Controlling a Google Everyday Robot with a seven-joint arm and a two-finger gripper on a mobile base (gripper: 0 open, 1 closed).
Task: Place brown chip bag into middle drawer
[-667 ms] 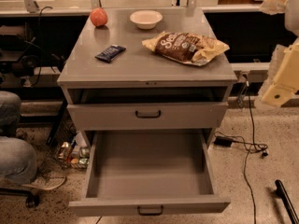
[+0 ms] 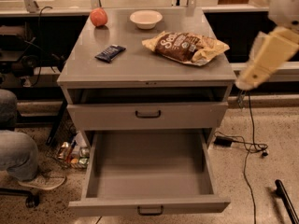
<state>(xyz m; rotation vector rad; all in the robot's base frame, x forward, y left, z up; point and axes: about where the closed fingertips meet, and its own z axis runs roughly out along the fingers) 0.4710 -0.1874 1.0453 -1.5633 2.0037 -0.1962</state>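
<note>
Presently your pale-yellow gripper (image 2: 244, 80) is hovering off the right edge of the grey worktop (image 2: 140, 65), fully open, while the crinkled brown chip bag (image 2: 187, 47) is lying there and the grey metal middle drawer (image 2: 149, 205) is gaping to receive it.

Grey surface (image 2: 140, 66) carries four items, all apart: red apple (image 2: 98, 17) at rear left; white bowl (image 2: 146, 18) at rear centre; dark blue wrapped bar (image 2: 110, 52) left of middle; brown chip bag (image 2: 186, 47) lying flat at right. Hand (image 2: 261, 62) off the surface, to its right.
</note>
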